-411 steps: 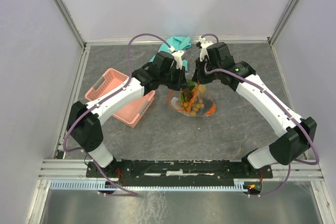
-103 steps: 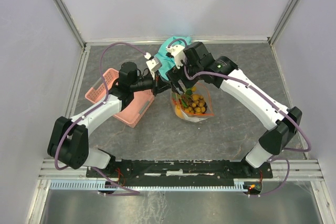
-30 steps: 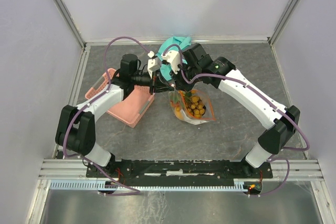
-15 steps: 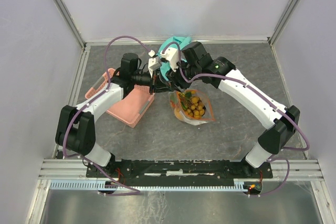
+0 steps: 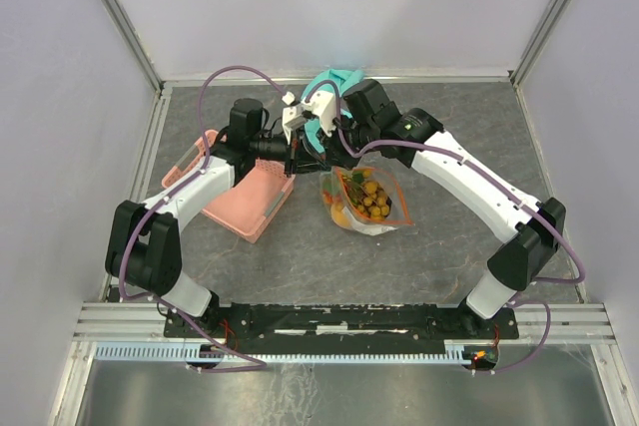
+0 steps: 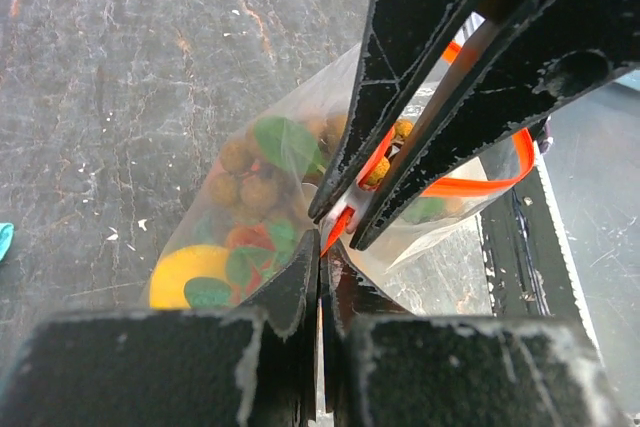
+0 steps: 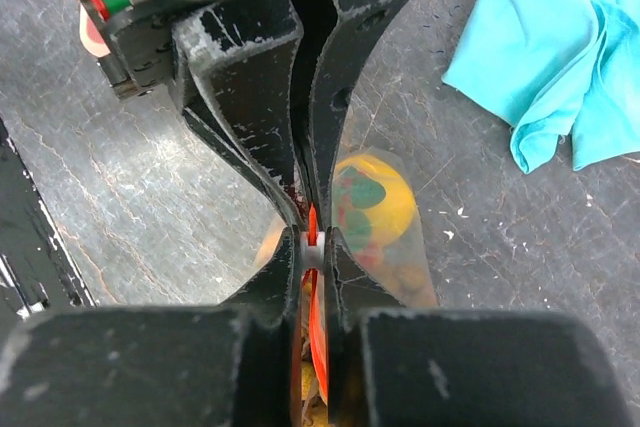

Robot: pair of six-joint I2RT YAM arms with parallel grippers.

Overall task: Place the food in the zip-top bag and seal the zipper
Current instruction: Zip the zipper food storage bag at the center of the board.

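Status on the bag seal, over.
Left claw shut on zipper. Right claw shut on zipper beside it. Food inside zip-top bag. Nothing in the way.

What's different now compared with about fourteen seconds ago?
Both hands moved from over the middle of the zip-top bag to the left end of its mouth, where the left hand and right hand now pinch the zipper tip to tip. The left arm swung out over the pink basket. The fruit stayed in the bag; basket and teal cloth did not move.
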